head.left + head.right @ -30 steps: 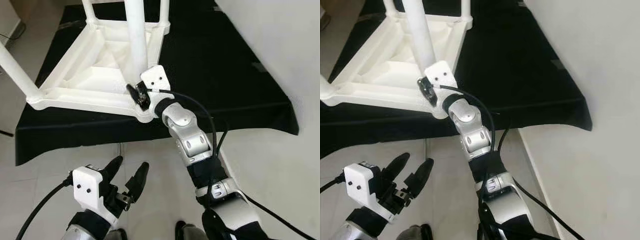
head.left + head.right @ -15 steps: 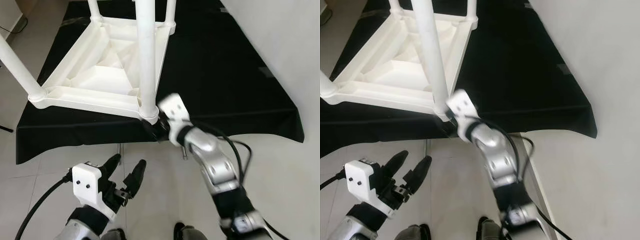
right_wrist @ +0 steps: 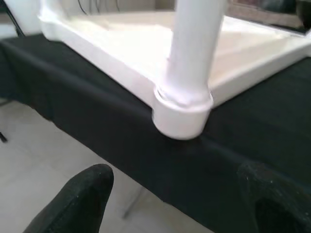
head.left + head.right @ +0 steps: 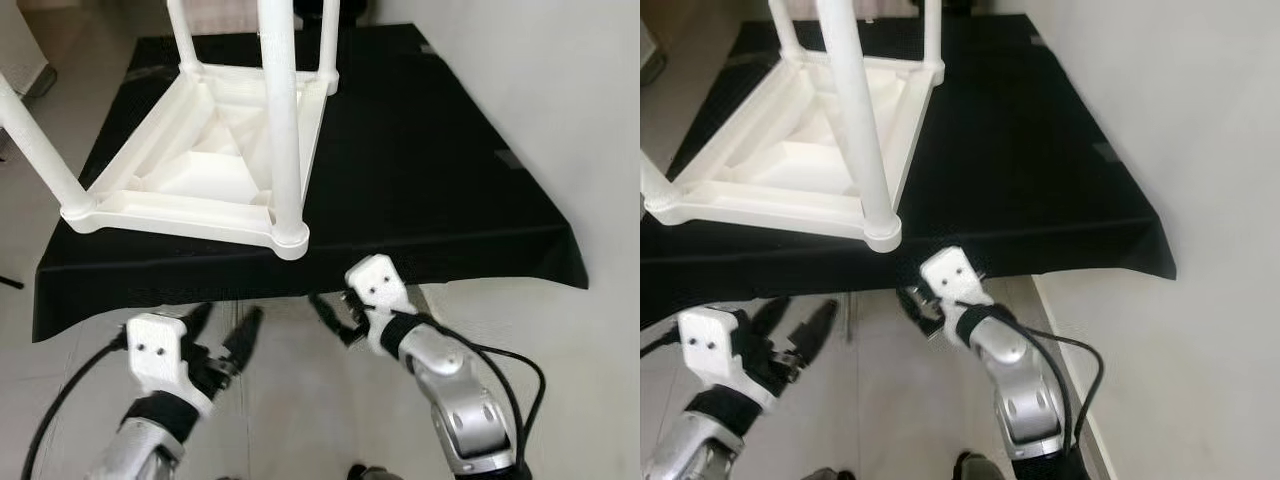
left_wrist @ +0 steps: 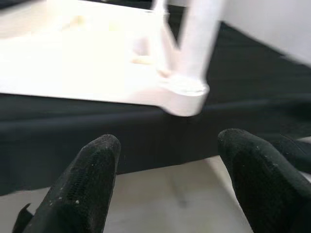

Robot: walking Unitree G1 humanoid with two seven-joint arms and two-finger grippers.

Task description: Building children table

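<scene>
A white plastic children's table (image 4: 190, 170) lies upside down on a black-covered platform (image 4: 420, 170), its legs pointing up. The nearest leg (image 4: 280, 120) stands in the corner socket (image 4: 290, 236) at the platform's front edge. My right gripper (image 4: 337, 318) hangs open just in front of that corner, holding nothing. The right wrist view looks across at the same leg (image 3: 194, 53) and socket (image 3: 182, 116) between spread fingers (image 3: 77, 204). My left gripper (image 4: 222, 335) is open and empty, a little above platform height, left of the right one; its fingers (image 5: 82, 184) frame the corner (image 5: 182, 94).
The black cloth drapes over the platform's front edge (image 4: 150, 285). A white wall (image 4: 580, 120) runs along the right side. Pale tiled floor (image 4: 290, 400) lies under both grippers. Black cables trail from both wrists.
My right gripper has let go of the near corner leg and dropped back in front of the platform edge. The left gripper shifted left. The camera view also moved a little.
</scene>
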